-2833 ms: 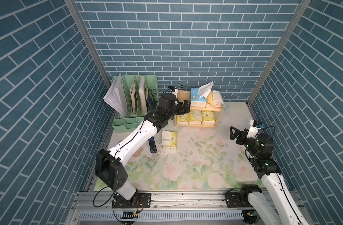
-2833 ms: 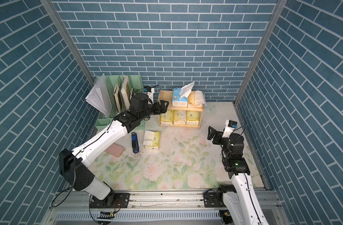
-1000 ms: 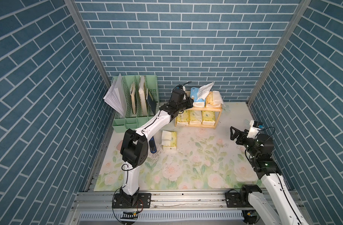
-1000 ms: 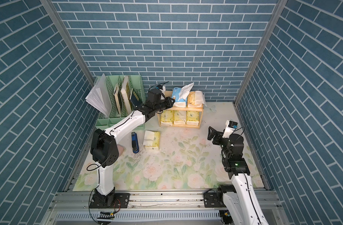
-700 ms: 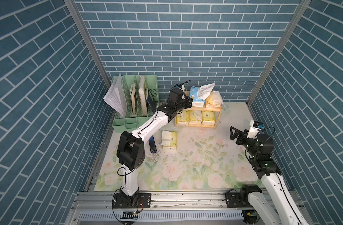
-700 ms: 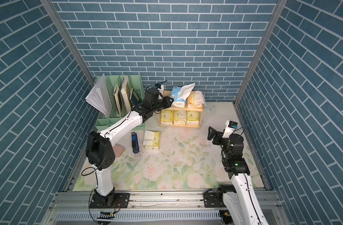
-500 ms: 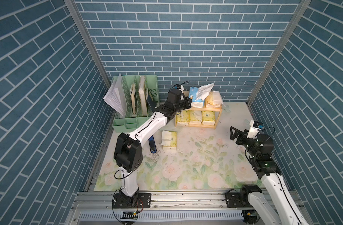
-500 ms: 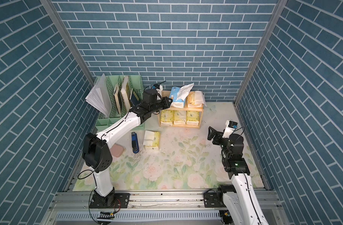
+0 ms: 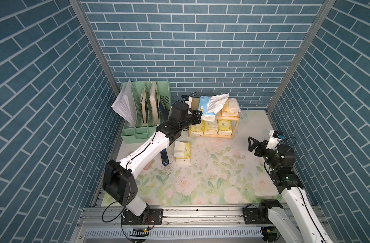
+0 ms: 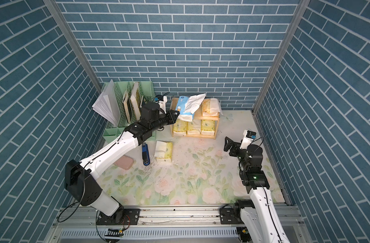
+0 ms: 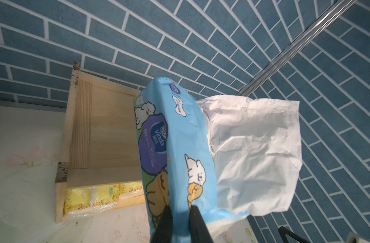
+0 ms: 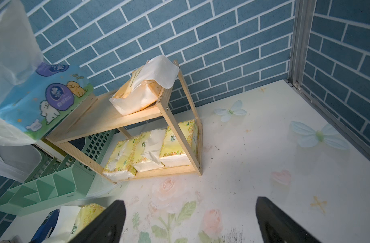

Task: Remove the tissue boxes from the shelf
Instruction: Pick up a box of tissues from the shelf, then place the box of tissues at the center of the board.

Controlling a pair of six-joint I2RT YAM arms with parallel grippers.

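Note:
My left gripper (image 9: 197,115) (image 11: 181,208) is shut on one end of the blue-and-white tissue pack (image 9: 205,107) (image 11: 179,147). The pack hangs tilted over the front left of the wooden shelf's (image 9: 234,126) (image 11: 108,130) top board, a white tissue sticking out. An orange-yellow pack (image 9: 230,107) (image 12: 135,94) lies on the top board's right end. Three yellow-green packs (image 9: 210,127) (image 12: 150,151) fill the lower tier. Another yellow-green pack (image 9: 183,149) lies on the mat in front. My right gripper (image 9: 250,144) (image 12: 190,221) hovers open and empty at the right.
A mint green file organizer (image 9: 146,109) with papers stands left of the shelf, close behind my left arm. A blue stapler (image 9: 164,157) and a pink flat object (image 10: 124,162) lie on the floral mat near the loose pack. Brick walls close in three sides.
The left gripper was open beside the blue-and-white pack, closed on it, and has drawn it tilted toward the shelf's front left. The right arm has not moved.

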